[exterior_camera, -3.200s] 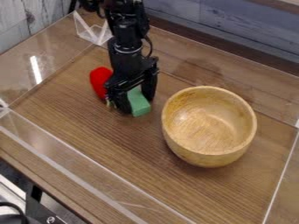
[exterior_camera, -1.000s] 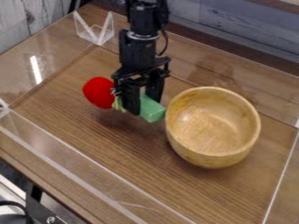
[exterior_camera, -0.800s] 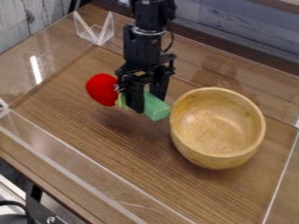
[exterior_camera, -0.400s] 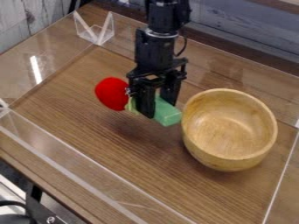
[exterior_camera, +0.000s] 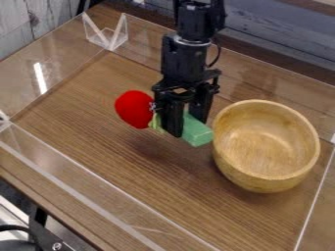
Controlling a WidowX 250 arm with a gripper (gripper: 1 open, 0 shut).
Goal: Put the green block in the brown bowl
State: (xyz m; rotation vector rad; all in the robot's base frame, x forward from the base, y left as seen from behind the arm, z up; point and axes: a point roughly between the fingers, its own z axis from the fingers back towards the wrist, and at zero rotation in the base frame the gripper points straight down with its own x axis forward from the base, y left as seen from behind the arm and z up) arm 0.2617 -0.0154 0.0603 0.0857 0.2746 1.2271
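The gripper (exterior_camera: pixel 175 125) points steeply down from the black arm (exterior_camera: pixel 195 44) and is clenched on the green block (exterior_camera: pixel 194 130), its dark fingers (exterior_camera: pixel 167 113) pressing the block from either side. The block sticks out toward the lower right of the fingers, tilted, and seems to hang just above the wooden table (exterior_camera: pixel 105 167) rather than rest on it, though the gap is hard to judge. A round red toy (exterior_camera: pixel 132 108) sits tight against the left side of the gripper; it is also caught in the grip. The brown bowl (exterior_camera: pixel 265 176) stands upright just to the right of the block, its near rim touching the block's end. Clear plastic walls (exterior_camera: pixel 78 211) run around the table's edge.
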